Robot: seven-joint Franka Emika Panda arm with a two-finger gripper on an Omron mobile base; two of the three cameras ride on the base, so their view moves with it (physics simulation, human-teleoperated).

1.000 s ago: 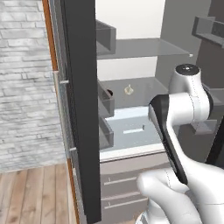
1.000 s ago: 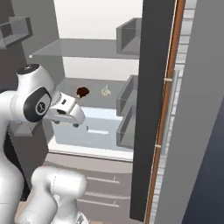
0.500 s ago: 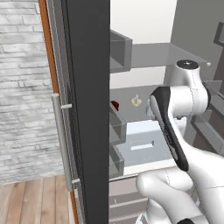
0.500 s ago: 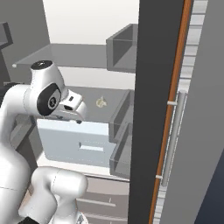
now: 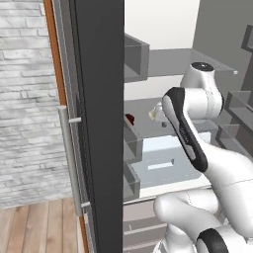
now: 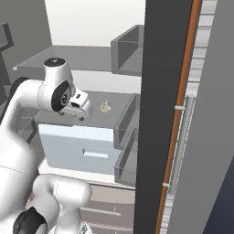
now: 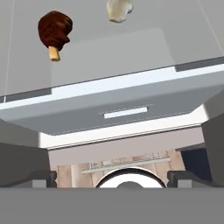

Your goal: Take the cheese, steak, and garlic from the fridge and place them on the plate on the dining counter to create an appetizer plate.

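Inside the open fridge (image 5: 163, 59), on the glass shelf (image 7: 131, 48) above the pale blue box (image 6: 77, 146), the steak (image 7: 54, 29) lies with its long axis running from its dark rounded end to a small tan stub that points toward the shelf's front edge, and the garlic (image 7: 119, 9) sits near it, apart. The jaws of the gripper (image 6: 77, 114) stand wide open, holding nothing, in front of the shelf's front edge, short of both. The dark door (image 5: 99, 123) with its bins (image 5: 132, 148) stands beside the arm.
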